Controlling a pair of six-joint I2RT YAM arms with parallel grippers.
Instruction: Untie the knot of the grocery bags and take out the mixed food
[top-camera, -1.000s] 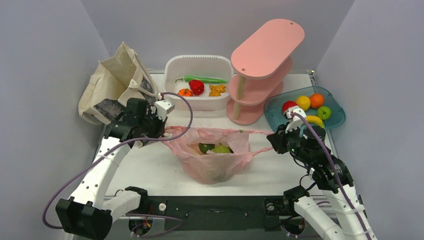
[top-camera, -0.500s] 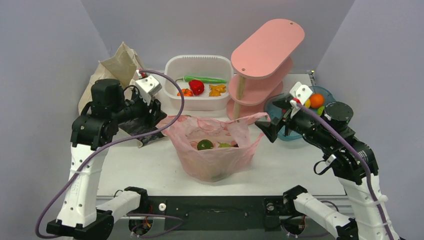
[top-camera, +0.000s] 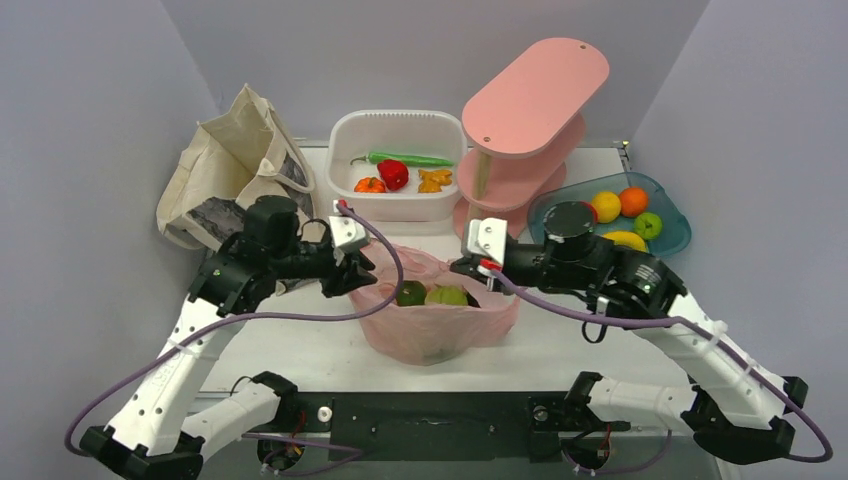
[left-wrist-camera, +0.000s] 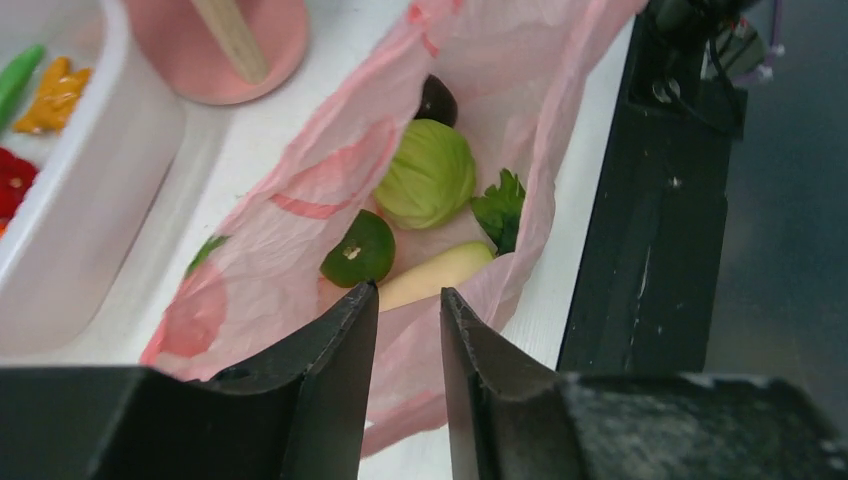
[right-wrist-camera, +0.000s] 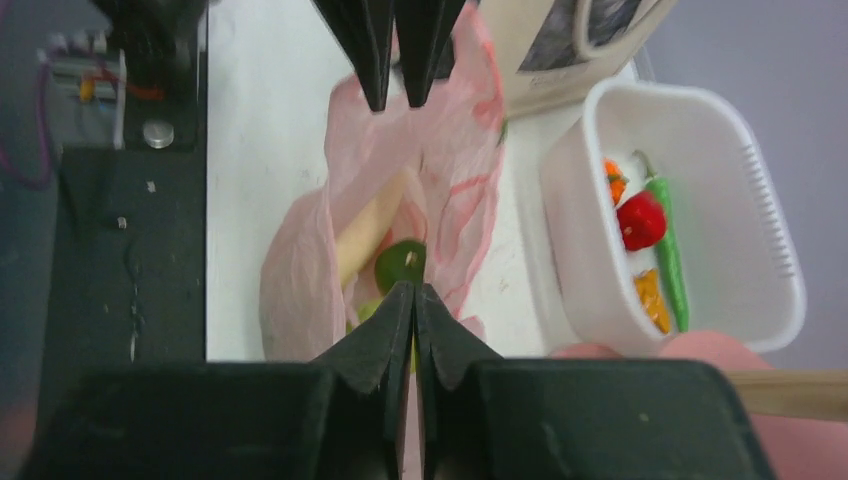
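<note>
The pink plastic bag (top-camera: 432, 325) sits mid-table, mouth open and slack. Inside I see a pale round green vegetable (left-wrist-camera: 430, 175), a dark green round one (left-wrist-camera: 358, 250), the white radish (left-wrist-camera: 435, 275) and a leafy green (left-wrist-camera: 500, 205). My left gripper (top-camera: 362, 275) hangs over the bag's left rim, jaws a little apart with pink film behind the gap (left-wrist-camera: 409, 290). My right gripper (top-camera: 462, 268) is at the right rim, jaws nearly shut with nothing seen between them. The beige canvas tote (top-camera: 235, 160) stands at back left. The crisp packet and bottle are hidden.
A white tub (top-camera: 398, 128) with red, orange and long green peppers stands behind the bag. A pink tiered shelf (top-camera: 530, 110) is at back right, and a blue tray (top-camera: 624, 181) of fruit beside it. A black rail (top-camera: 430, 410) runs along the near edge.
Both grippers, which held the bag's handles stretched up and apart, have come up and inward to the bag's mouth. The bag has slumped. The left jaws now stand parted.
</note>
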